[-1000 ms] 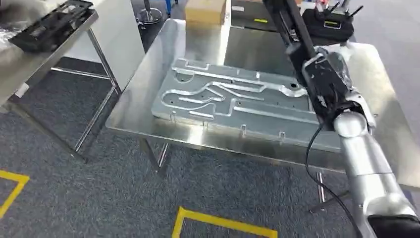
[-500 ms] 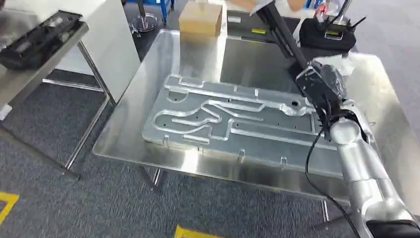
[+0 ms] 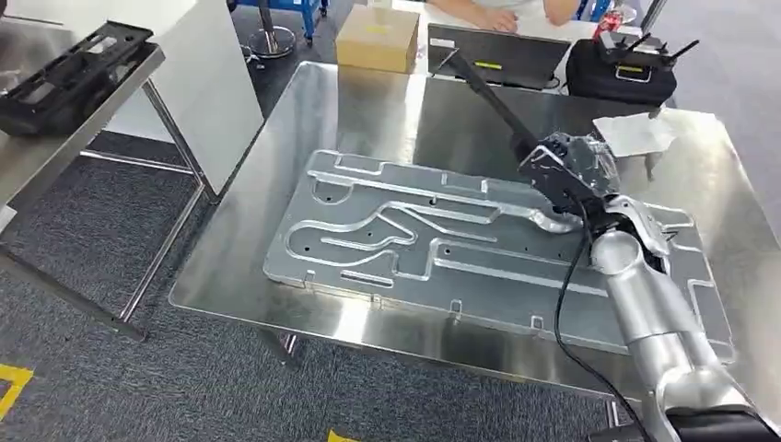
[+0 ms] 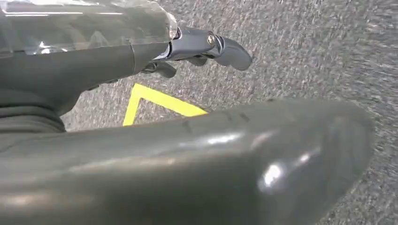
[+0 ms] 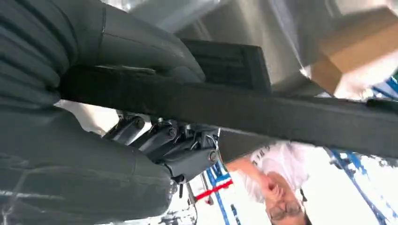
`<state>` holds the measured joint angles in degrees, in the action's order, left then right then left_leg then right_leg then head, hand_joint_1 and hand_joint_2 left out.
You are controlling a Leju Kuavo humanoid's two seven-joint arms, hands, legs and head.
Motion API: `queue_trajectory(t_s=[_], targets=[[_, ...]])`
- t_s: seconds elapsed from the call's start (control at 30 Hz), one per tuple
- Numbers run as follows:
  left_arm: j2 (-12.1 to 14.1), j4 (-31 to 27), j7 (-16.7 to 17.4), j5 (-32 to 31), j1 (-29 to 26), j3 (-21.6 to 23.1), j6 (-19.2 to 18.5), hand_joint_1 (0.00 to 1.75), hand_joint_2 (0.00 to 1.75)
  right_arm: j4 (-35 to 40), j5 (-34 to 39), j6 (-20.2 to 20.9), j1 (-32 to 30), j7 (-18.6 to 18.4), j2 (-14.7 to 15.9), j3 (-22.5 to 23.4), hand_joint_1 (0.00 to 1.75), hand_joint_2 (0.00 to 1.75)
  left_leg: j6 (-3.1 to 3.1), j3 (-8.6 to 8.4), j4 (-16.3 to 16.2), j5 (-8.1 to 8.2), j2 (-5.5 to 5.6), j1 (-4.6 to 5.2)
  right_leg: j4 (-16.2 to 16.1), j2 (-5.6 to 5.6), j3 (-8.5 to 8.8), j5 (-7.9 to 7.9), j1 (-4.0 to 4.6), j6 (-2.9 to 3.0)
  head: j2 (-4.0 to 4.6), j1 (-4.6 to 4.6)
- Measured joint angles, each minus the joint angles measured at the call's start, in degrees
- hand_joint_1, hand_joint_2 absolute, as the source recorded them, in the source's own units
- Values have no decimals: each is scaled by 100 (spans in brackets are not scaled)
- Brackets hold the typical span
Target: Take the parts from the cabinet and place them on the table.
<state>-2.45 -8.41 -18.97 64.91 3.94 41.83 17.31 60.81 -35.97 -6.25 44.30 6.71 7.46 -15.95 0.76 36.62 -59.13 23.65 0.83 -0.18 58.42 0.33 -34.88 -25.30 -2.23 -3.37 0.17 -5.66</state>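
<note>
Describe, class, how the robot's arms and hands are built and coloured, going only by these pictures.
The right arm is a smooth silver tube with a rounded joint, and a black cable loops beside it. The right robot hand is dark with glossy clear wrapping. The left robot hand has a thick grey thumb and darker metal-jointed fingers.

Far bar end indistinct
</note>
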Motion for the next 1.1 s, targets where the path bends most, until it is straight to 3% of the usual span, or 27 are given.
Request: queue_trajectory(t_s=[0.2, 0.37, 0.83, 1.1], targets=[[0, 0, 0, 92, 14, 9, -2, 0, 0, -473, -304, 2, 139, 53, -416, -249, 175, 175, -76, -37, 15, 15, -24, -62, 17, 26, 12, -30, 69, 76, 0, 0], [0, 0, 24, 158, 32, 11, 22, 0, 0, -925, -575, 4, 268, 72, -768, -503, 175, 175, -116, -59, 17, 22, -48, -92, 20, 52, 20, -32, 95, 103, 0, 0], [0, 0, 22, 378, 43, -7, 131, 0, 0, -2430, -1331, 31, 747, 302, -1534, -1158, 175, 175, -144, -122, 23, 35, -137, -102, 19, 132, 50, -13, 107, 142, 0, -2], [-4, 0, -20, 470, 43, -22, 195, 0, 0, -2910, -1683, 142, 817, 308, -1723, -1497, 175, 175, -157, -158, 23, 42, -138, -109, 18, 133, 85, -18, 115, 150, 0, -2]])
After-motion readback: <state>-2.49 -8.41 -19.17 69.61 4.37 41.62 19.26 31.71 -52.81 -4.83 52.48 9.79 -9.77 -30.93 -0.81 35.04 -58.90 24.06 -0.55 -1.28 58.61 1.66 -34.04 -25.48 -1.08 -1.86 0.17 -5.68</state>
